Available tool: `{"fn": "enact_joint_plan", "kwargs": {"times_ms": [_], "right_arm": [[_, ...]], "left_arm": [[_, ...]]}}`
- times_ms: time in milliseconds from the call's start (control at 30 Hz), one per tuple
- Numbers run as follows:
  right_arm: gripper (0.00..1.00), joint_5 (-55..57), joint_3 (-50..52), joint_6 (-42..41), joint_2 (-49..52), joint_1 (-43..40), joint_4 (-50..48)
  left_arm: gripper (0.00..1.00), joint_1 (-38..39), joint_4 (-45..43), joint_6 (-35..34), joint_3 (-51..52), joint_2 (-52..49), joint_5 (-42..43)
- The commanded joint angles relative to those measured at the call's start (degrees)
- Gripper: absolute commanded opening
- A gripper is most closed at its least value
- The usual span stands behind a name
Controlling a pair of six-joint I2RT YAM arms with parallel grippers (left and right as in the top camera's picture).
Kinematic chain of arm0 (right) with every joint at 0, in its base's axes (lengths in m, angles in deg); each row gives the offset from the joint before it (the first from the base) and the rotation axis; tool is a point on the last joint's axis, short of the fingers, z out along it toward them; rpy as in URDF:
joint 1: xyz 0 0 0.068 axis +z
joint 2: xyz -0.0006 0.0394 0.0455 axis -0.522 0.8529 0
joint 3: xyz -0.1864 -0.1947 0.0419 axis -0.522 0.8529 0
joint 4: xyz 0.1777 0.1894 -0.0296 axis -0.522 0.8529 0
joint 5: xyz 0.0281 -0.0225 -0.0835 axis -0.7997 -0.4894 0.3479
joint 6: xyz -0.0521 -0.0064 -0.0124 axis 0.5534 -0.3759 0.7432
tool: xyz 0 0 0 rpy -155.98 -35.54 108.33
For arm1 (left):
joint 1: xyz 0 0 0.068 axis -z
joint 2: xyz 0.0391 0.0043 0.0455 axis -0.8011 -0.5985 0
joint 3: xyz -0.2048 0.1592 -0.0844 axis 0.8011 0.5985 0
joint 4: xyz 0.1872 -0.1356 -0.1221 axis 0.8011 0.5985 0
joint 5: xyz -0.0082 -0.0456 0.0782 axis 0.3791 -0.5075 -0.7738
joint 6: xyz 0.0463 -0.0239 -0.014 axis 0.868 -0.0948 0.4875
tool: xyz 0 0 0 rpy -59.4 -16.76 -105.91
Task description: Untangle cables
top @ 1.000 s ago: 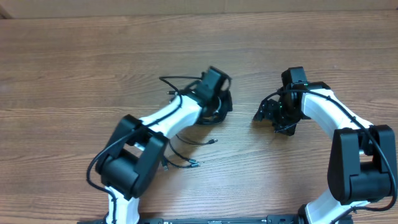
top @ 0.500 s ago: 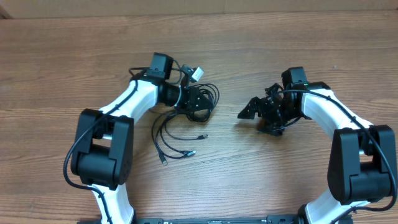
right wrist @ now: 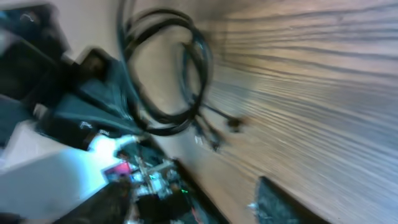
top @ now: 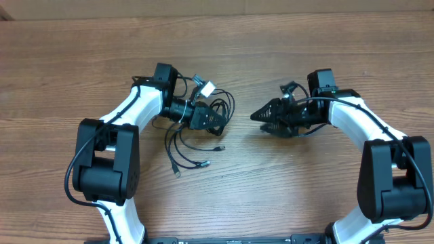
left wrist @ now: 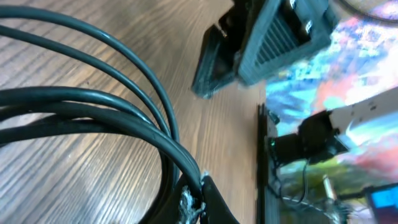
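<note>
The cables [top: 222,108] are a looped black bundle at mid table. Loose strands with small plug ends trail toward the front [top: 192,163]. My left gripper [top: 205,118] is shut on the bundle at its left side. In the left wrist view the cables [left wrist: 93,118] curve over the wood and run into the closed jaws [left wrist: 194,200]. My right gripper [top: 259,116] is open and empty. It points left, a short way right of the bundle, and shows in the left wrist view [left wrist: 261,43]. The blurred right wrist view shows the cable loop [right wrist: 168,81] ahead of the open fingers [right wrist: 193,196].
The wooden table [top: 81,54] stretches to the back and to the left. A small white camera [top: 205,87] sits on my left gripper. Both arm bases stand at the front edge [top: 237,238].
My left arm swung left and drew the bundle with it, stretching the strands out. My right gripper turned and reached left toward the bundle.
</note>
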Motion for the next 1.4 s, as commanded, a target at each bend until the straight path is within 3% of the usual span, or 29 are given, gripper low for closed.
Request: {"fn": "enact_joint_plan", "kwargs": {"times_ms": [0,100,267,533,633,700,933,1233,1367], "right_arm": [[0.53,-6.9,-1.0,1.2,0.3,0.1,-1.1],[0.43,-4.3,-1.0,1.1,0.3,1.2,-1.4],[0.4,-0.3,-1.0,0.9,0.3,3.7,-2.6],[0.43,8.3,-1.0,-9.9,0.3,7.9,-9.7],[0.59,8.4,-1.0,-16.5,0.3,10.0,-16.8],[0.61,10.0,-1.0,-20.2,0.3,11.5,-20.2],[0.61,24.7,-1.0,-28.7,0.3,16.7,-22.4],[0.6,27.4,-1.0,-30.4,0.3,19.6,-27.1],[0.54,30.9,-1.0,-30.6,0.3,20.1,-26.3]], "left_arm": [[0.04,-1.0,0.1,8.4,-0.2,1.9,-3.3],[0.04,-1.8,-0.2,8.5,-0.2,1.9,-3.7],[0.05,-3.1,-0.7,8.5,-0.2,1.9,-5.4],[0.04,-4.0,-1.4,8.5,-0.2,1.9,-3.8],[0.04,-4.0,-1.4,8.5,-0.2,1.9,-3.3],[0.04,-4.0,-1.4,8.5,-0.2,1.9,-2.3],[0.04,-4.0,-1.2,8.5,-0.2,1.9,1.0],[0.04,-4.0,-1.1,8.5,-0.2,1.9,2.1],[0.04,-4.0,-1.1,8.5,-0.2,1.9,3.7]]}}
